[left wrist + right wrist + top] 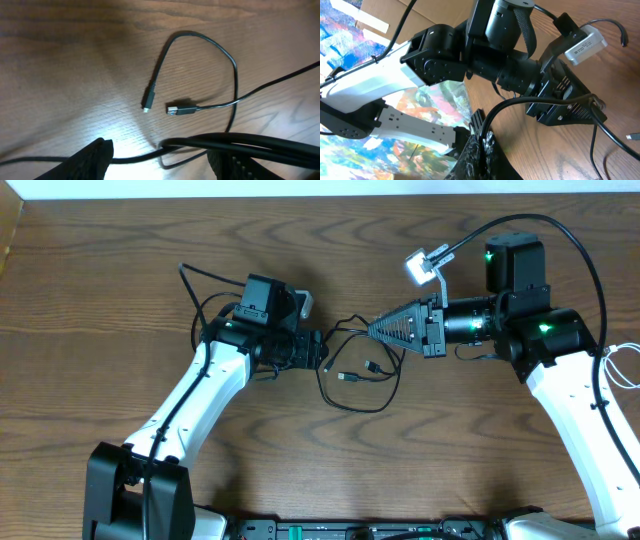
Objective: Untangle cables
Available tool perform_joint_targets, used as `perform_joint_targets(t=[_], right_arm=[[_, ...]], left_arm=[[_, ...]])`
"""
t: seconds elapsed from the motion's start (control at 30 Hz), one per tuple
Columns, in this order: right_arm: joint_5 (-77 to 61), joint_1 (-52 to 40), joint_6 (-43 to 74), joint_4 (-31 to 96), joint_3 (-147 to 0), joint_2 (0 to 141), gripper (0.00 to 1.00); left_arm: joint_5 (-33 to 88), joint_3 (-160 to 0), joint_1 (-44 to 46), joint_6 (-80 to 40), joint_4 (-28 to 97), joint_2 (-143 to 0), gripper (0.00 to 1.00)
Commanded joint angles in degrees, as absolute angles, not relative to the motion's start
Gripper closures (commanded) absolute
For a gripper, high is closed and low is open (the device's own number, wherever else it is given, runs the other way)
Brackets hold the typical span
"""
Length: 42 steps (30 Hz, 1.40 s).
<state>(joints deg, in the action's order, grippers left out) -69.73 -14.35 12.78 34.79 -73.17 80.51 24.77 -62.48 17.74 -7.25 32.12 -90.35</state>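
The thin black cable [372, 367] lies looped on the wooden table between my two grippers. In the left wrist view its loop [200, 36] and both plug ends lie on the wood, the small plug [146, 106] beside the USB plug [181, 109]. My left gripper [322, 350] is open [160, 161], and a strand of cable runs across the gap between its fingers. My right gripper [375, 328] is shut on the black cable [530, 101], pinched at its fingertips [482, 142]. A thin white cable [622, 365] loops at the table's far right edge.
Strands of the black cable [260, 142] cross over the left gripper's right finger. The left arm's gripper and camera [570, 107] fill the right wrist view, close in front. A small white camera unit [425, 265] stands above the right gripper.
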Motion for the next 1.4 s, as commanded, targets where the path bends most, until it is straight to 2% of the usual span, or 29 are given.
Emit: perform_joint_targets(t=[0.0,0.03,0.13,0.4,0.47,0.5,0.53,0.63,0.7,0.73,0.8,0.87,0.9,0.93,1.07,1.2,1.37], right_arm=[[-71.5,-14.3,12.3,34.3,-73.8,80.1,0.99],[-71.5,-14.3,12.6,34.2,-73.8,80.1,0.99],[-71.5,-14.3,13.3,33.4,-73.8,80.1,0.99],[-71.5,-14.2,17.6,28.0,-73.8,80.1,0.99],[-71.5,-14.2,18.3,26.7,-73.8,80.1,0.99],[-70.9,-13.9,18.4,25.9,-73.8,80.1,0.99],[-70.3,-13.8,18.4,25.9,-73.8,80.1,0.99],[-61.6,-11.9,18.4,27.3,-73.8,80.1,0.99],[-50.3,-10.1,18.4,30.5,-73.8,80.1,0.99],[-38.3,-8.7,18.4,34.7,-73.8,80.1,0.99],[-23.4,-7.7,19.8,39.8,-73.8,80.1,0.98],[-13.0,-7.3,21.2,44.2,-73.7,80.2,0.84],[-11.1,-7.3,20.5,46.0,-73.6,80.2,0.73],[-12.4,-7.5,18.6,47.4,-73.6,80.2,0.62],[-25.4,-9.1,9.8,49.3,-73.4,80.2,0.45],[-35.4,-12.4,3.1,51.5,-73.4,80.2,0.39],[-36.6,-18.4,-0.3,53.9,-73.2,80.2,0.37]], left_arm=[[23.3,-62.0,17.8,-0.6,32.2,-90.7,0.34],[23.4,-62.0,17.8,-0.6,32.2,-90.7,0.34],[23.6,-61.9,18.3,-0.7,32.4,-90.7,0.55],[23.3,-59.1,22.1,-0.6,31.7,-90.7,0.6],[23.3,-59.1,22.2,-0.7,31.8,-90.7,0.75],[23.3,-59.1,22.2,-0.7,31.8,-90.7,0.88],[23.3,-59.1,22.2,-0.7,31.8,-90.6,0.92],[24.3,-59.7,22.2,-1.7,32.1,-89.6,0.92],[27.6,-60.9,22.2,-1.8,32.4,-87.5,0.92],[30.6,-61.7,22.2,-1.8,32.4,-85.2,0.92],[33.6,-61.9,22.2,-1.8,32.1,-82.5,0.92],[36.6,-61.9,22.2,-2.7,31.6,-79.3,0.92],[37.4,-61.9,22.2,-3.9,31.4,-78.2,0.92],[39.4,-61.9,22.2,-6.2,30.5,-76.4,0.92],[43.1,-61.9,22.2,-12.7,26.5,-75.0,0.92],[43.1,-61.9,22.2,-20.1,23.0,-75.7,0.92],[43.1,-61.9,22.2,-25.1,18.2,-75.9,0.92]])
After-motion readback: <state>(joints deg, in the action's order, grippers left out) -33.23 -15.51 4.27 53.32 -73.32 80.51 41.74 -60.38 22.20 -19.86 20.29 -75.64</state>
